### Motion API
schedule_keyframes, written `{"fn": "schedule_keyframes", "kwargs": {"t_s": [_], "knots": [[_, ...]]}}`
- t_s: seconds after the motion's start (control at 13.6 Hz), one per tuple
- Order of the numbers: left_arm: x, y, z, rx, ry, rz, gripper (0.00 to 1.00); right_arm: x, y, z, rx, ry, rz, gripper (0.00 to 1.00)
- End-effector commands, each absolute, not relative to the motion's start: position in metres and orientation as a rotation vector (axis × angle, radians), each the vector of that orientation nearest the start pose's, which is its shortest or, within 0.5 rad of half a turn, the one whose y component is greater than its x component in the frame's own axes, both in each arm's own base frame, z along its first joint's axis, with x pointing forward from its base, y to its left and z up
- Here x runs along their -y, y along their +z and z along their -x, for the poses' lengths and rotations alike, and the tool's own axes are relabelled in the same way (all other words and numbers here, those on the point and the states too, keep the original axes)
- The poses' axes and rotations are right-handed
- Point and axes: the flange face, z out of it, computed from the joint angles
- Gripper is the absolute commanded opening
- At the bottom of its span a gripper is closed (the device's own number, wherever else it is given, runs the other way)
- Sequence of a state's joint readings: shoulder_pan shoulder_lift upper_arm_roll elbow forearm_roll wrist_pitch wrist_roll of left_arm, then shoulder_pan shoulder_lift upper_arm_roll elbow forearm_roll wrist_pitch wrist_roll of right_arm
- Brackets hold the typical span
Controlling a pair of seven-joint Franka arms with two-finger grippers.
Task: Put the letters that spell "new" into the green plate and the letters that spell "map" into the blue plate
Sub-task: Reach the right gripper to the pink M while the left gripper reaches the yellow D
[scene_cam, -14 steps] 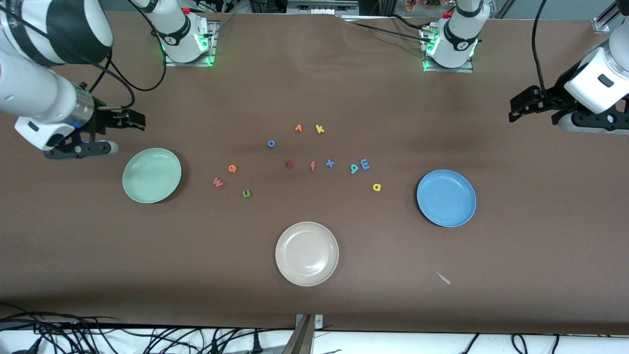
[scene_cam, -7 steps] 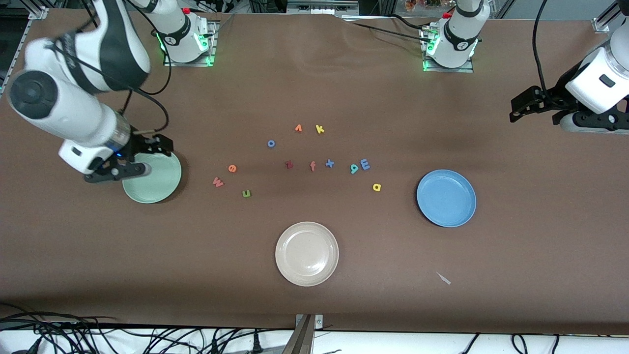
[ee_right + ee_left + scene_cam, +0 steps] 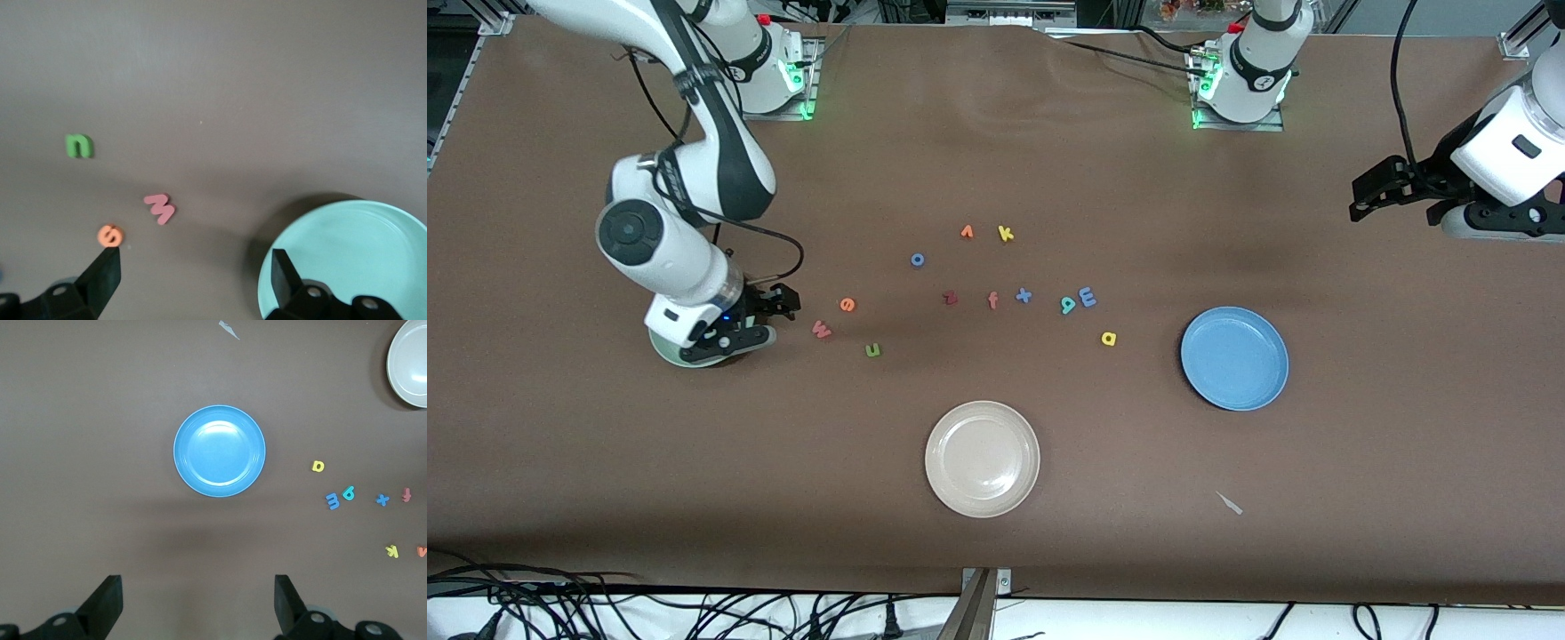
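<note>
Front view: all the letters on tabletop [image 3: 1049, 533], green plate [image 3: 671, 354] seemingly empty, blue plate [image 3: 1234, 358] empty. Right pincer [image 3: 783, 302] wide over green plate edge; left pincer [image 3: 1369, 191] wide, waiting.

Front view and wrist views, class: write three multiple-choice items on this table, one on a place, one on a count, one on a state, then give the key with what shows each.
1. Where is the right gripper?
A. over the green plate's edge, beside the pink w
B. over the blue plate
C. over the beige plate

2. How many plates are on the table?
A. two
B. three
C. four

3. How are the left gripper's fingers?
A. shut on the yellow a
B. shut, holding nothing
C. open, holding nothing

Key: 1 A, the right arm covers most of the green plate; 2 B, green, beige and blue; 3 C, the left wrist view shows its fingers wide apart.
</note>
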State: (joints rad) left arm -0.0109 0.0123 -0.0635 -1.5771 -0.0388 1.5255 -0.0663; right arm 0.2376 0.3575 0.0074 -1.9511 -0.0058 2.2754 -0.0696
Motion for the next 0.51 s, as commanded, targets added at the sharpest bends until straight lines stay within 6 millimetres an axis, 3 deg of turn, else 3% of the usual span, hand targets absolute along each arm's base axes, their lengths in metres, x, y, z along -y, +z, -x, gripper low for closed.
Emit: {"fn": "schedule_keyframes", "kwargs": {"t_s": [0.0,0.22,0.44], "knots": [[0.042,0.590,-0.563,-0.007,0.179,3.174,1.00,-0.148,0.265,-0.596,0.593,0.049,3.080,1.00],[0.044,0.553,-0.582,-0.012,0.257,3.170,1.00,-0.158,0.238,-0.596,0.665,0.034,3.059,1.00],[0.054,0.518,-0.607,-0.013,0.218,3.177,1.00,-0.162,0.216,-0.593,0.735,0.024,3.037,1.00]]}}
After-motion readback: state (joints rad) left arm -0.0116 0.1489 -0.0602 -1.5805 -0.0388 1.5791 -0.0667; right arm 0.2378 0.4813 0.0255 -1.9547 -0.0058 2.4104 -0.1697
